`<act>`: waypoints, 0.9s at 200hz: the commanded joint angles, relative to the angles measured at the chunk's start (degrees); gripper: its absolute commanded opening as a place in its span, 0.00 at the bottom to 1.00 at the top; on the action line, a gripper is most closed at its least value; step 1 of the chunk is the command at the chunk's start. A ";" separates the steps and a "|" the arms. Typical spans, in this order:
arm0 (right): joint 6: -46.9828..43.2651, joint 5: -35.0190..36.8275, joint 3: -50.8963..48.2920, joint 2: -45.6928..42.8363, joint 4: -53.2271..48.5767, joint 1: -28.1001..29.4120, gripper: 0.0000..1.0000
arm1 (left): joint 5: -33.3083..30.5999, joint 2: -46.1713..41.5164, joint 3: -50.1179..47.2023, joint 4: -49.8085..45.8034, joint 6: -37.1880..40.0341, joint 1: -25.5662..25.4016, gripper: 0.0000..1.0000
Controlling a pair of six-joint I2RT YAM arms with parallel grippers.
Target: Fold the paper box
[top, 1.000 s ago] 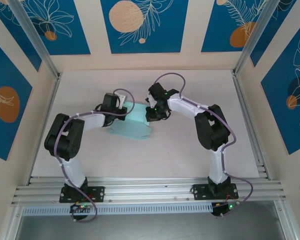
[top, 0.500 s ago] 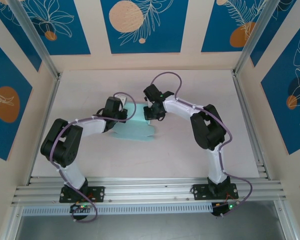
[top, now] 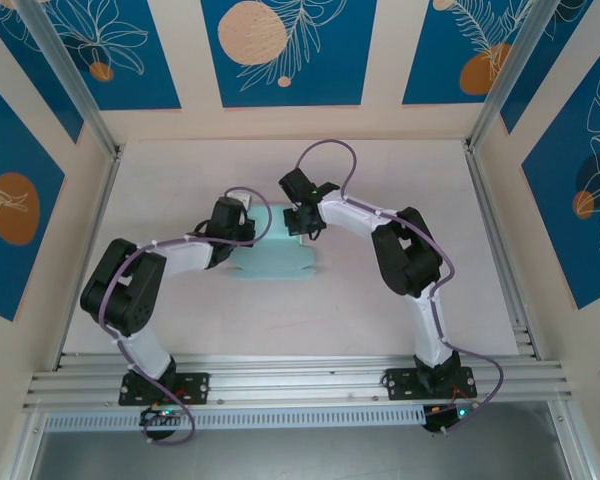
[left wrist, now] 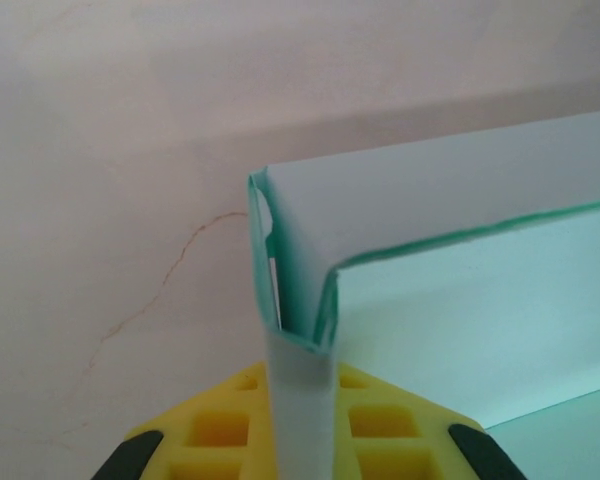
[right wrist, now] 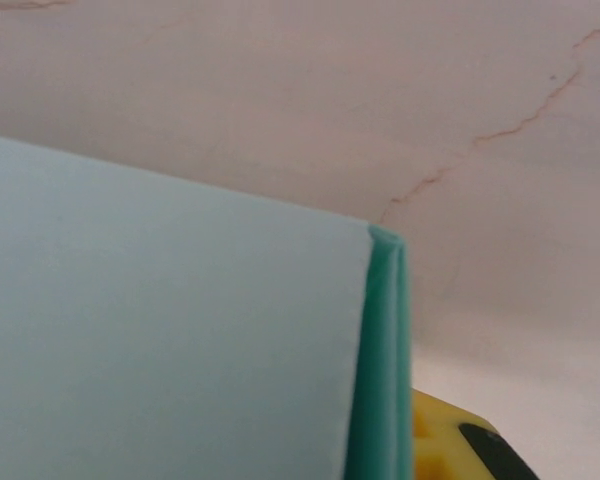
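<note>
The paper box lay on the table a little left of the middle of the top view. It was a pale blue-green sheet only partly folded, and its long axis ran from left to right across the frame. Both arms met it at its upper edge. The left gripper was at the upper left corner and the right gripper at the upper right, so the body of the card spread from both toward the bottom of the frame. Neither arm was clearly nearer.

In the left wrist view a narrow strip of the box rose from between the two yellow pads, with a raised wall bending away to the right. I judge this gripper closed on the card. In the right wrist view a doubled edge of the box stood just beside one yellow pad. The other pad was hidden, so I cannot tell if that gripper was closed.
</note>
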 commanded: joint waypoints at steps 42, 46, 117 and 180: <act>0.82 25.47 -3.67 1.55 -8.40 0.24 0.03 | -24.64 -1.58 2.98 -16.29 -8.46 -0.88 0.00; 1.19 25.40 -3.72 1.54 -8.61 0.41 0.03 | -25.83 -1.33 3.19 -17.02 -9.22 -0.94 0.00; 2.98 18.25 -1.24 3.65 -12.79 0.98 0.03 | -18.26 2.34 3.78 -18.66 -13.26 1.06 0.00; -0.46 8.54 4.51 2.25 -17.10 2.18 0.33 | -13.89 -0.90 2.13 -18.90 -11.58 -0.35 0.00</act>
